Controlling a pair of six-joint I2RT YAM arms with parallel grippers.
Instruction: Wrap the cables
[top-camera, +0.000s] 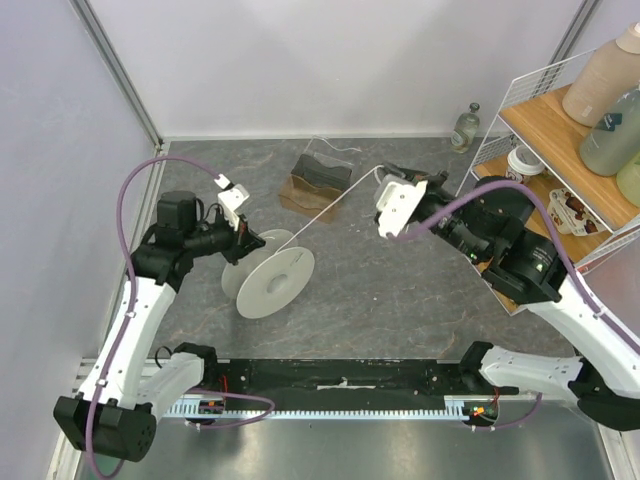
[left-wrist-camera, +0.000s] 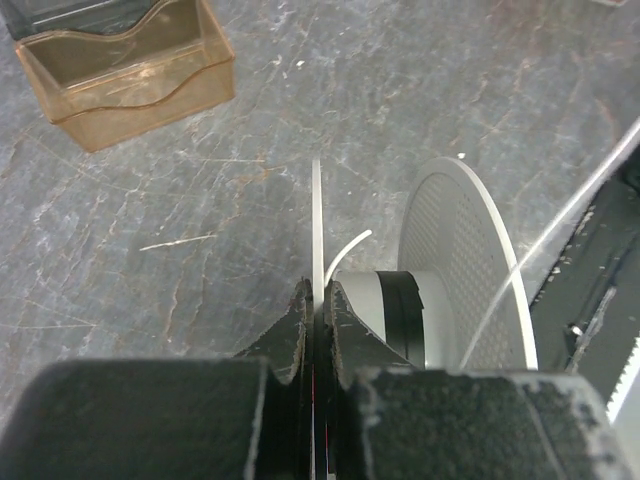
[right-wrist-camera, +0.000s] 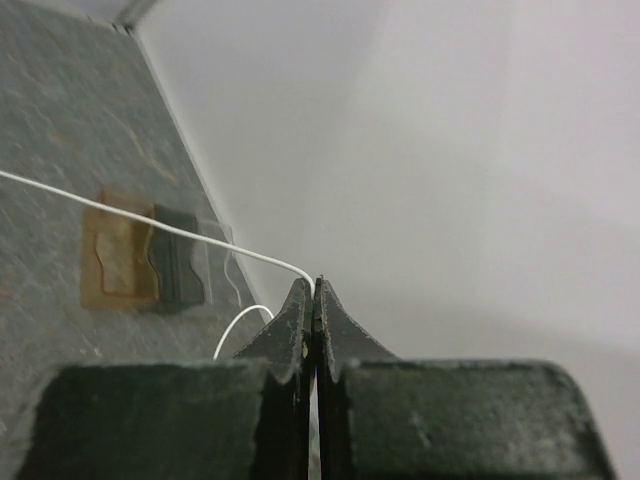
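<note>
A white spool (top-camera: 272, 281) is held up over the grey table. My left gripper (top-camera: 243, 240) is shut on the thin edge of one flange (left-wrist-camera: 317, 215); the other flange (left-wrist-camera: 462, 262) and the hub (left-wrist-camera: 395, 308) show to the right. The cable (top-camera: 330, 210) is a thin white wire running taut from the spool up and right to my right gripper (top-camera: 388, 178). That gripper (right-wrist-camera: 316, 284) is shut on the cable (right-wrist-camera: 170, 230) at its tips and is held above the table. A short loose end (left-wrist-camera: 346, 250) curls by the hub.
An amber and dark plastic box (top-camera: 316, 180) sits behind the spool, with a clear plastic section behind it. A wire shelf (top-camera: 560, 140) with bottles stands at the right, a small glass bottle (top-camera: 465, 128) beside it. A black rail (top-camera: 340, 385) runs along the near edge.
</note>
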